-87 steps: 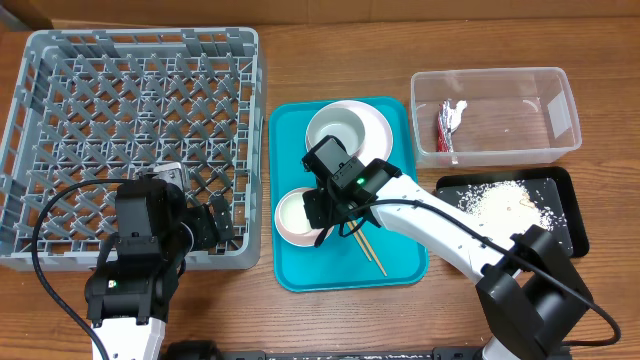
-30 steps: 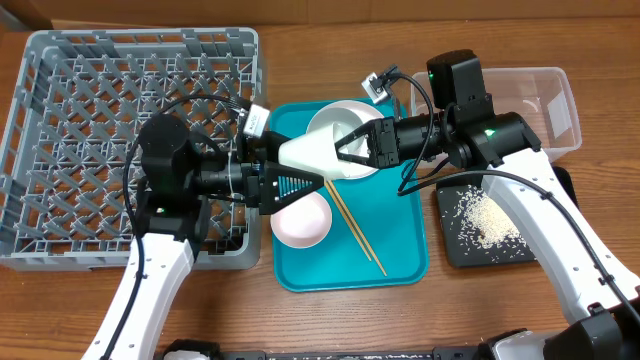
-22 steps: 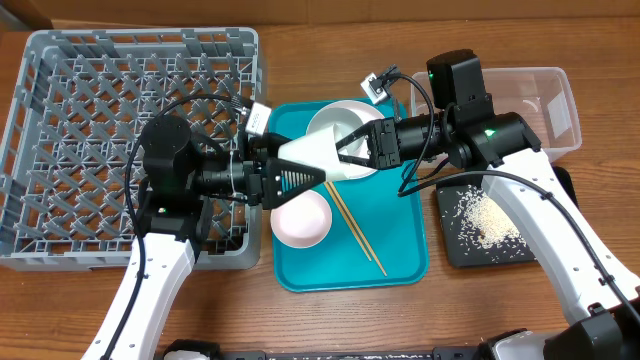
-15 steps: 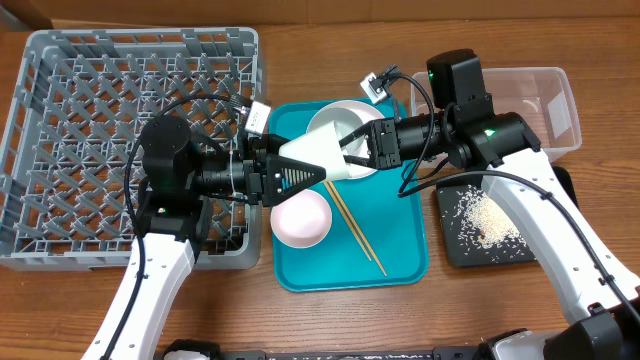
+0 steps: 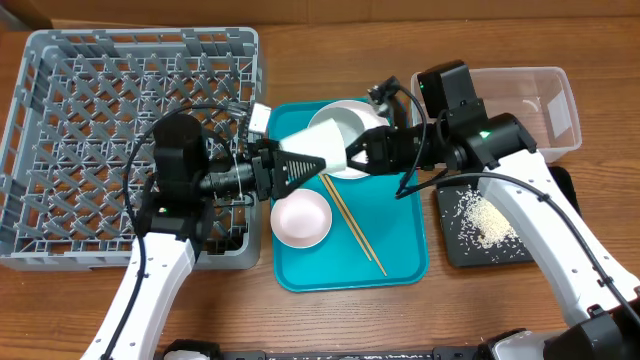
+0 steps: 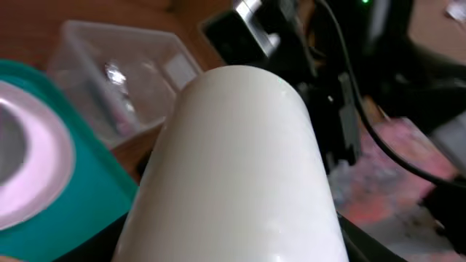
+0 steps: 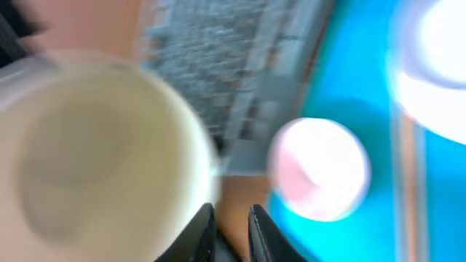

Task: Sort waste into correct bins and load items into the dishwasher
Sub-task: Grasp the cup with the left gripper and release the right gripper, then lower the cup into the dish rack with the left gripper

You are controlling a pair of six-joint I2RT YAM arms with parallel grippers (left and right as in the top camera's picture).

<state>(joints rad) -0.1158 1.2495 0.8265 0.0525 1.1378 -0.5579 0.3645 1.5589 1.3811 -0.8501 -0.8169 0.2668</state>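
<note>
Here, smooth glossy rounded pale cup (image 6: 240,160).

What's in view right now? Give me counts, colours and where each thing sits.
dish rack: one, grey, far left
serving tray: one, teal, centre
plate: one, white, far half of the serving tray
bowl: one, grey-green, on the plate
small bowl: one, pinkish-white, left side of the serving tray
chopsticks: two, wooden, on the serving tray beside the small bowl
cup: one, white, held in the air over the serving tray
tub: one, clear, far right
wrapper: one, silvery glint, blurred, inside the tub
black tray: one, right, nearer than the tub
rice: one heap, white, in the black tray
left gripper: black, shut on the cup
right gripper: black, at the cup's other end, grip unclear
</note>
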